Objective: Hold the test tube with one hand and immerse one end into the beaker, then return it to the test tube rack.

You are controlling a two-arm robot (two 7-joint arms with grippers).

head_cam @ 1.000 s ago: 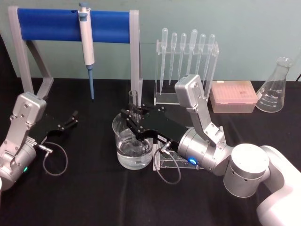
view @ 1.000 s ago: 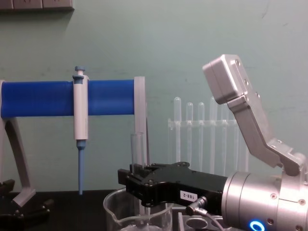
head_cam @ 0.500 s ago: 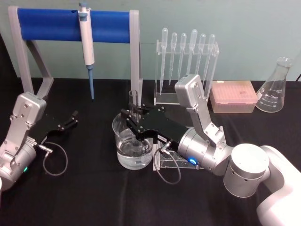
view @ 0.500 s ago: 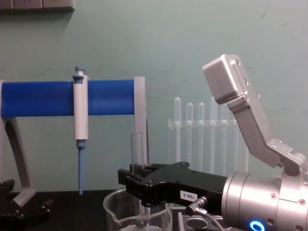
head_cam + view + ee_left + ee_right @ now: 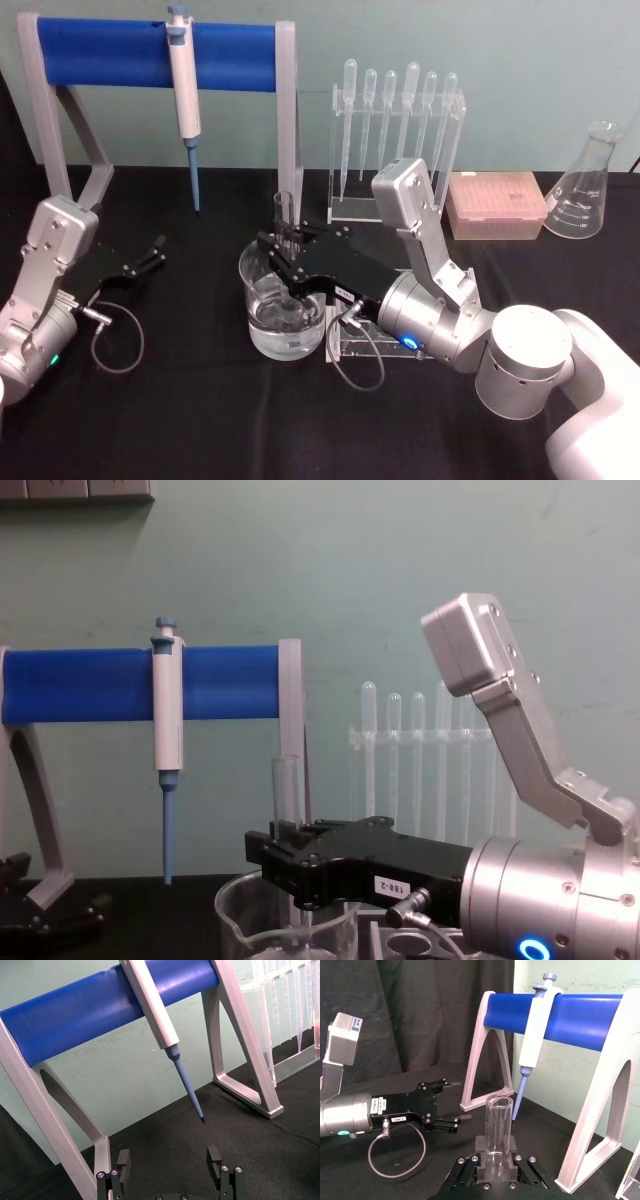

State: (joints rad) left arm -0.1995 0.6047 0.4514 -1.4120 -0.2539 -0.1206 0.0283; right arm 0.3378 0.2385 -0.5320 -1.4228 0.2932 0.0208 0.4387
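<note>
In the beaker (image 5: 248, 272) of liquid (image 5: 275, 335), upright test tube (image 5: 284, 206) in right tool (image 5: 288, 265)

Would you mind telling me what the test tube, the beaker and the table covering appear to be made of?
The test tube, gripped by the right gripper: clear, probably glass; the background shows through it. The beaker: likewise transparent with glossy highlights, likely glass, though clear plastic is possible. The table covering: matte black, seemingly cloth, showing no shine.

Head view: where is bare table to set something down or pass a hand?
Free: the front cloth between the left gripper and the beaker; before the tip box and Erlenmeyer flask. Crowded: around the beaker, where the right gripper holds the test tube by the pipette rack.
</note>
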